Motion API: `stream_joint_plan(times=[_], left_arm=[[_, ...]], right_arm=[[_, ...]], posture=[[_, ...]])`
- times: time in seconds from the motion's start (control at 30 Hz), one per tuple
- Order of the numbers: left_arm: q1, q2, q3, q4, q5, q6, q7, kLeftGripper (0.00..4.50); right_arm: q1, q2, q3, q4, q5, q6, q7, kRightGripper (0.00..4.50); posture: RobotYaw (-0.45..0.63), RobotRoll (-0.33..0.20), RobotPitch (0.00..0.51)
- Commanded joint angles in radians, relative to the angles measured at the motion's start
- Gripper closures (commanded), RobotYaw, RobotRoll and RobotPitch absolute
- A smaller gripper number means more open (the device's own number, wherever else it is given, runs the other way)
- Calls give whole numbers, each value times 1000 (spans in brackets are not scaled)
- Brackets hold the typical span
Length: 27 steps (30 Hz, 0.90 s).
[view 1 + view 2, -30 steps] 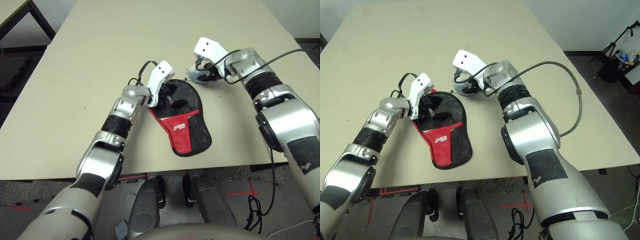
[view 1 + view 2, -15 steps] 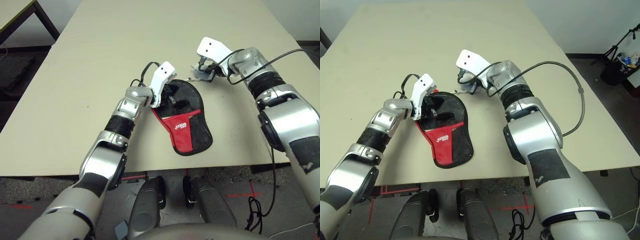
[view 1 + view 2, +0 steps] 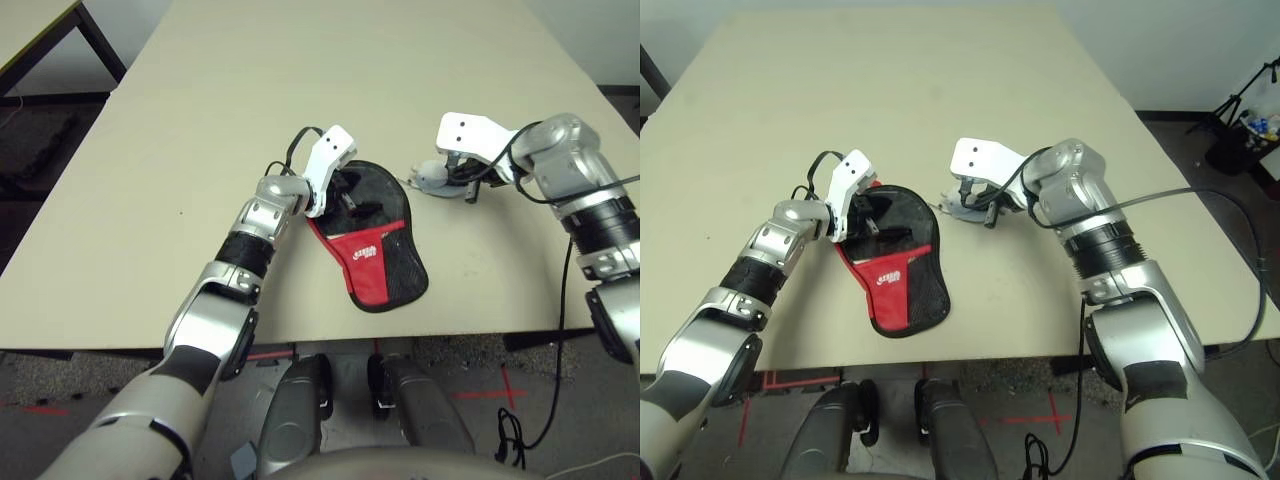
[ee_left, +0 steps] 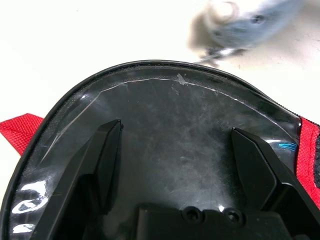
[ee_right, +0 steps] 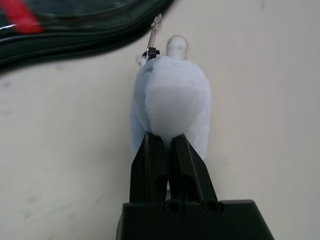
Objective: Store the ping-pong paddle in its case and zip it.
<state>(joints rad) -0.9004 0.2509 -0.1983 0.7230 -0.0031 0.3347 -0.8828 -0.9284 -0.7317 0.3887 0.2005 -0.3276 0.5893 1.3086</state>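
The case (image 3: 372, 240) lies flat on the table, black mesh and a red panel with a white logo toward me, its clear plastic side (image 4: 170, 110) at the far round end. My left gripper (image 3: 343, 193) stands open over that clear side, fingers (image 4: 106, 152) resting on it. A small white-grey plush (image 5: 172, 97) lies on the table just right of the case's round end, tied to the zipper pull (image 5: 154, 35). My right gripper (image 5: 166, 141) is shut on the plush's near end. The ping-pong paddle is hidden; only a dark surface shows under the clear plastic.
The beige table (image 3: 300, 70) stretches far beyond the case, its front edge close below the case's narrow end. A black cable (image 3: 1210, 200) loops from my right arm. Another table corner (image 3: 30, 20) stands at the far left, and a stand (image 3: 1250, 75) on the floor at the right.
My right gripper closed on the plush and swung right and nearer, dragging the plush along the case's round end. The left gripper stayed open on the case.
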Motion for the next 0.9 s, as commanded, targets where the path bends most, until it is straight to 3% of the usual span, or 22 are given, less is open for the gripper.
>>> stream_joint_plan(times=[0.03, 0.37, 0.9], left_arm=[[26, -5, -32, 81, 32, 19, -2, 0], [4, -13, -27, 127, 33, -7, 0, 0], [-25, -18, -16, 175, 32, -31, -1, 0]], right_arm=[[42, -73, 9, -156, 22, 74, 76, 4485], [113, -303, 33, -436, 104, 152, 282, 4485], [268, -602, 51, -757, 405, 272, 306, 4485]], posture=[[-167, 0, 201], [-189, 0, 199], [-206, 0, 193]])
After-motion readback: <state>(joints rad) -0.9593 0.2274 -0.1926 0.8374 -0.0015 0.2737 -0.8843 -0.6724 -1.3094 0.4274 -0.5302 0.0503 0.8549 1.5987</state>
